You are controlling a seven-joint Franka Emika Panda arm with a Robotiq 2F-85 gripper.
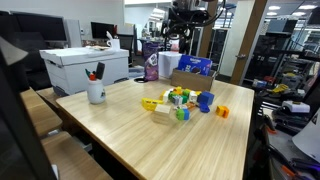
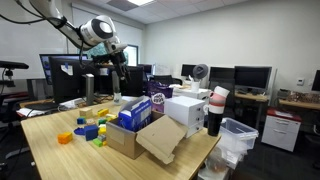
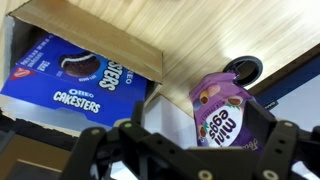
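Note:
My gripper (image 1: 181, 38) hangs high above the far end of the wooden table (image 1: 140, 135), also seen in an exterior view (image 2: 118, 66). In the wrist view the gripper (image 3: 185, 138) is open, its dark fingers (image 3: 283, 140) spread wide with nothing held. Below and between them stands a purple "mini eggs" bag (image 3: 228, 112), well apart from the fingers. The bag (image 2: 157, 103) sits beside an open cardboard box (image 2: 140, 138). A blue Oreo Cakesters box (image 3: 70, 85) lies inside that cardboard box (image 3: 95, 35), also visible in both exterior views (image 1: 196, 65) (image 2: 134, 112).
Several coloured toy blocks (image 1: 182, 100) lie mid-table. A white cup with pens (image 1: 96, 92) stands near the table's edge, and a white box (image 1: 85, 65) sits behind it. A white set of drawers (image 2: 186, 110), a cup (image 2: 217, 106) and a clear bin (image 2: 236, 140) stand past the cardboard box.

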